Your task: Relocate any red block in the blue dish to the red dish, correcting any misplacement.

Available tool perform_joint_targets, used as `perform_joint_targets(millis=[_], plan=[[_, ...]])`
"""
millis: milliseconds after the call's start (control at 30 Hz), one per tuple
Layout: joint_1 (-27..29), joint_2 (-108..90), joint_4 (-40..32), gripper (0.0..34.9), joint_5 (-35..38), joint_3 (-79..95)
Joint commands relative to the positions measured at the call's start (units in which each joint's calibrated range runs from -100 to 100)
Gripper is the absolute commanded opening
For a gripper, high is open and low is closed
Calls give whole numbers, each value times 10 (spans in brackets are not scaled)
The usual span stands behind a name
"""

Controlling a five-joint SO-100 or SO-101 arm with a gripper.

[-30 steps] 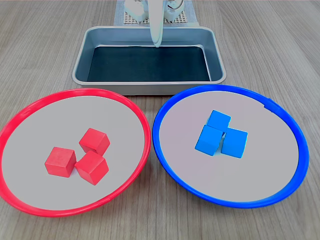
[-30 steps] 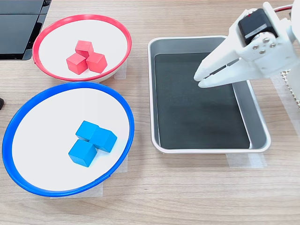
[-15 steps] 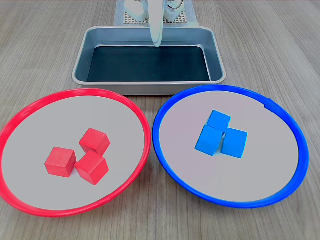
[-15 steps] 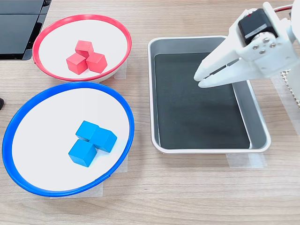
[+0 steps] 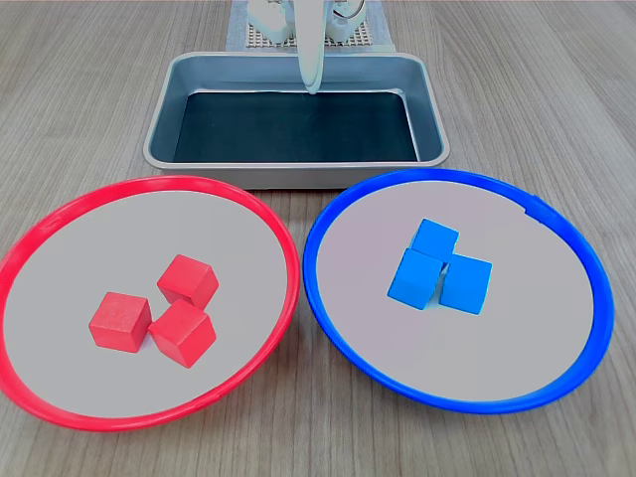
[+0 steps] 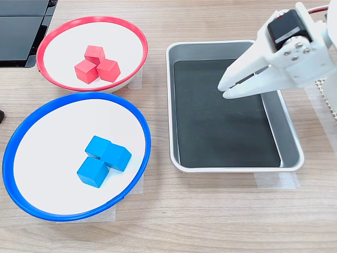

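Three red blocks (image 5: 188, 281) (image 6: 95, 54) lie clustered in the red dish (image 5: 99, 238) (image 6: 68, 45), touching one another. The blue dish (image 5: 537, 298) (image 6: 47, 137) holds three blue cubes (image 5: 434, 266) (image 6: 103, 158) and no red block that I can see. My white gripper (image 5: 312, 89) (image 6: 223, 89) hangs over the metal tray (image 5: 298, 124) (image 6: 226, 132), away from both dishes. Its jaws are shut with nothing between them.
The rectangular tray has a dark bottom and raised walls. It sits behind the dishes in the first exterior view. A black panel (image 6: 21, 26) lies at the second exterior view's top left. The arm's base (image 5: 298, 30) stands behind the tray. Bare wooden tabletop (image 6: 210, 221) surrounds everything.
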Motion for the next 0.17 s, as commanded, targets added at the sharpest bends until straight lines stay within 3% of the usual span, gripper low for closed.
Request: perform_joint_targets(millis=[0,133], plan=[[5,-2,-1,4,-2,-1],[5,-2,-1,4,-2,-1]])
